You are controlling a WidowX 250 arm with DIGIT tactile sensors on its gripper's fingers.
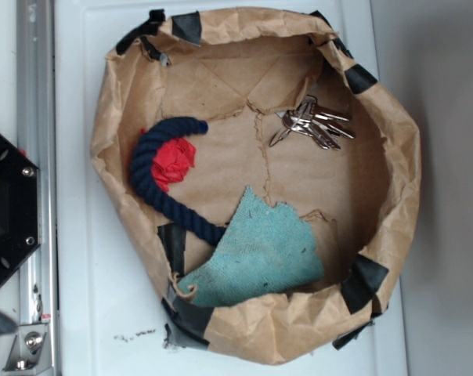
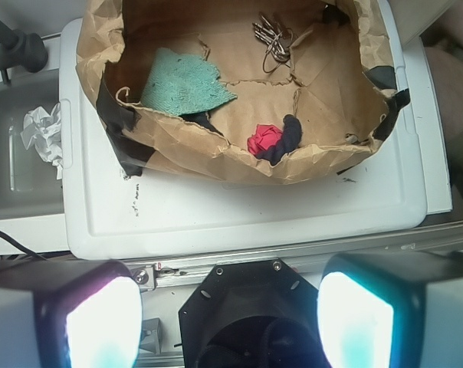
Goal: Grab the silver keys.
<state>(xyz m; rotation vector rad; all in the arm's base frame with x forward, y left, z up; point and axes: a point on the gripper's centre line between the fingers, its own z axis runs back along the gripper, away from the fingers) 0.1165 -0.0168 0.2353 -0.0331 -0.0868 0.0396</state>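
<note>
Several shiny silver metal keys (image 1: 311, 123) lie in the crumpled brown paper basket (image 1: 103, 149), beyond the fuzzy teal cloth (image 1: 256, 254); my claw (image 2: 230, 322) gapes apart.

No text, label, brand, number or sign can be read anywhere in either view.
</note>
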